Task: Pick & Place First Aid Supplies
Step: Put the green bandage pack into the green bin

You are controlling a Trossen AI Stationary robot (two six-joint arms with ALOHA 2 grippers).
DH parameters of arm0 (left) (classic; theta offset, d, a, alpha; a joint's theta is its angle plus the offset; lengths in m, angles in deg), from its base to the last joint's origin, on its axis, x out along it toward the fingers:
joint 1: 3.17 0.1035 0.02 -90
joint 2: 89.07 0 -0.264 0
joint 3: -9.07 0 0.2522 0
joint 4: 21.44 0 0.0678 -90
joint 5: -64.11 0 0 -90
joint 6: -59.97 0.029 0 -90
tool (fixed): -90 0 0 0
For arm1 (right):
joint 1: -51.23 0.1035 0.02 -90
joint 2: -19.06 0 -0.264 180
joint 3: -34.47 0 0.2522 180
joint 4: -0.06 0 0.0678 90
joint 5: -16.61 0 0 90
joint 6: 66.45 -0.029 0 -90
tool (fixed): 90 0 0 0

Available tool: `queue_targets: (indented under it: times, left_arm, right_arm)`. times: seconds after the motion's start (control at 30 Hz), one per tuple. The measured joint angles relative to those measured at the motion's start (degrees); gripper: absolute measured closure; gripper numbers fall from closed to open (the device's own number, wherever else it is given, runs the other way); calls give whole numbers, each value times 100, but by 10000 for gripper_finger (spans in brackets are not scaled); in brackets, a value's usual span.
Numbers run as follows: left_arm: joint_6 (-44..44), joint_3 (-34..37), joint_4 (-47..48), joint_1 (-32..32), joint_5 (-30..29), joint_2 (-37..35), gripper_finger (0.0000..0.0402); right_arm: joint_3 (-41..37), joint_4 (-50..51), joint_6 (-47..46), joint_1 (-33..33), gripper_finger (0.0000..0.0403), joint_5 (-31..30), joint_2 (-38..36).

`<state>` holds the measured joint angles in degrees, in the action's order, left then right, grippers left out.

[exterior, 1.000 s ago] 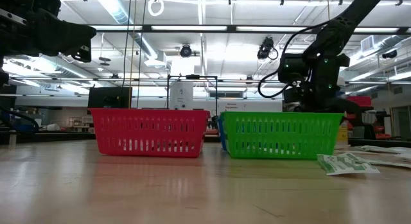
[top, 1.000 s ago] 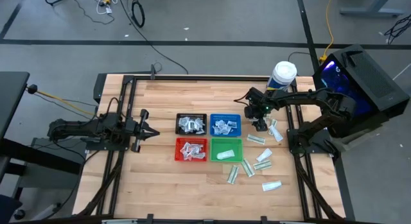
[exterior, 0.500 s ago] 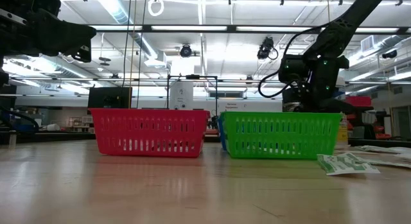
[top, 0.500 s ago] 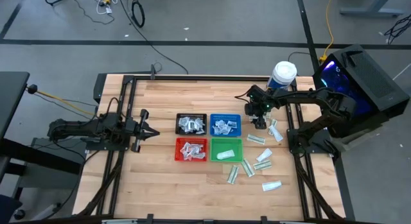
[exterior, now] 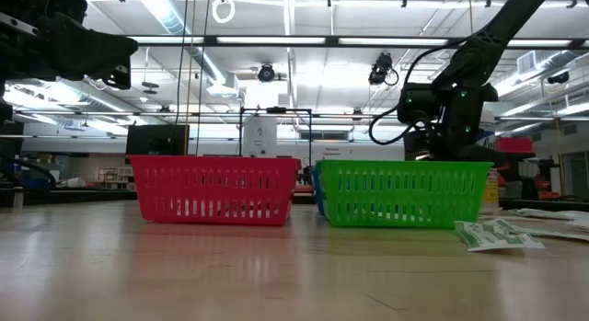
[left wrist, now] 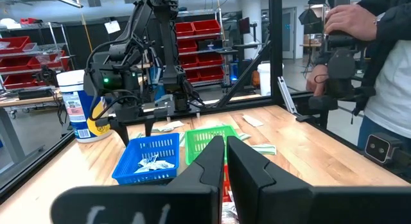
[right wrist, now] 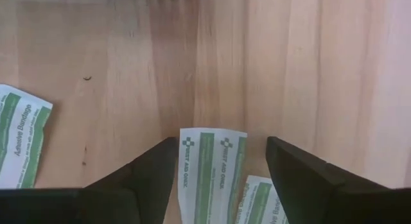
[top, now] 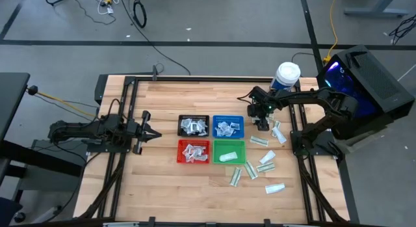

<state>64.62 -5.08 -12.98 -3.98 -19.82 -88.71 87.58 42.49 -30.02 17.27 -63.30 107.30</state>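
The right claw (right wrist: 215, 179) points down at the table (top: 162, 188), its fingers (right wrist: 144, 179) spread either side of a white-and-green first aid packet (right wrist: 210, 172) lying flat on the wood; they straddle it without pinching it. A second green-striped packet (right wrist: 260, 201) lies just beside it, and an adhesive bandage packet (right wrist: 19, 137) lies farther off on the boards. From above, this claw (top: 262, 123) sits just beside the blue mesh tray (top: 228, 127), near the big white jar with mostly blue label (top: 286, 76).

More white-and-green packets (top: 263, 167) are scattered on the table to the right of the trays. The four trays form a block: the black tray (top: 194, 125) and the blue one each hold small squarish white packets, the red tray (top: 194, 151) holds what look like similar white packets, though they are hard to make out, and the green tray (top: 228, 151) holds one pale packet (top: 227, 157).

The left claw (top: 144, 131) waits well apart on the left side of the table, its fingers (left wrist: 247, 176) pressed together. Beyond the table, a person's hand (left wrist: 350, 20) rests on a black device.
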Motion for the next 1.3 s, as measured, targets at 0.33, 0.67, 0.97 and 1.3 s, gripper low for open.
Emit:
queue_targets:
  times: [0.33,0.67,0.97,1.3]
  left_arm:
    - [0,0,0,-1,0,0,376]
    - [0,0,0,0,0,0,376]
    - [0,0,0,1,0,0,376]
    - [0,0,0,-1,0,0,376]
  right_arm:
    - [-4,-25,4,0,228,-6,8]
    - [-16,-168,-372,1,266,-17,13]
    - [-16,-175,-618,2,261,-22,-46]
    - [-33,-164,-703,11,261,-18,-208]
